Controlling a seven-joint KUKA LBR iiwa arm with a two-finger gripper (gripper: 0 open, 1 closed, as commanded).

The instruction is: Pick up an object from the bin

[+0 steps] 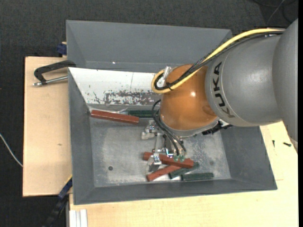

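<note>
Gripper [164, 156] sits low in the bin, tip down on a small heap by the front wall, right of centre. Can't tell whether it's spread or closed; the orange wrist cover and arm hide most of it from above. Nothing is visibly pinched.

Directly under the tip: a red-brown stick [176, 161], lying roughly L-R and tilted a bit. Touching it in the heap are a second red-brown stick [157, 174] toward the front and two dark green sticks [198, 176] at the front right, all crossing or overlapping.

Further out, by the back wall: a long red-brown stick [115, 116] w/ another dark green stick [141, 112] just beside its right end, well apart from the gripper. The rest of the grey metal bin [78, 141] floor is bare.

Step, as I read it: descent/grasp stage on the top stick of the heap, lift not yet done. Next move prob needs a firm close across the stick's narrow side, then a straight lift, since neighbours overlap and could drag along or knock it loose.
</note>
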